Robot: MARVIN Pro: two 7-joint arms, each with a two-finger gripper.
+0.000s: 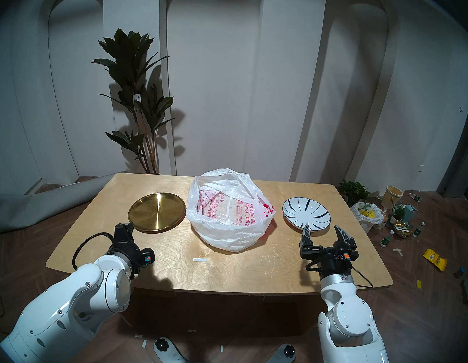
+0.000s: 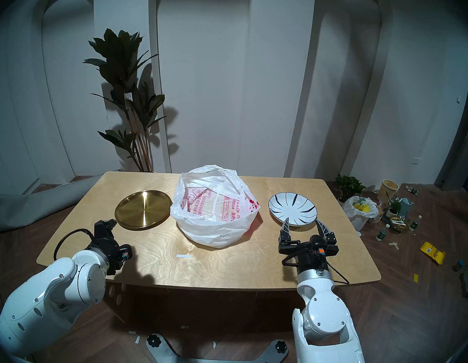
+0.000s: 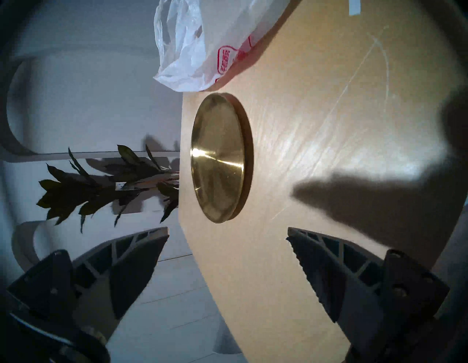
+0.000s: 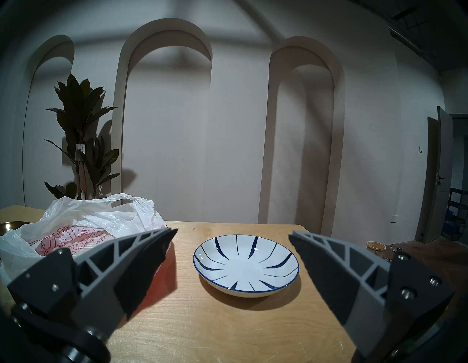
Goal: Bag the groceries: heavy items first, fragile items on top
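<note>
The gold metal tray [image 1: 156,211] lies flat on the left part of the wooden table [image 1: 221,273]. The white plastic bag [image 1: 227,218] with red print stands open in the middle. The white plate with dark stripes [image 1: 306,216] lies on the right. My left gripper [image 1: 126,226] is open and empty, turned on its side just short of the tray's near edge [image 3: 217,157]. My right gripper [image 1: 321,226] is open and empty, level with the table, just short of the plate's near rim [image 4: 247,265]. The bag also shows in the right wrist view [image 4: 76,228].
A small strip of white tape [image 1: 199,260] lies on the table's front middle. A tall plant [image 1: 139,101] stands behind the table's far left. A rolled grey mat [image 1: 40,205] lies on the floor at left. A smaller sack [image 1: 367,214], pots and bottles clutter the floor at right.
</note>
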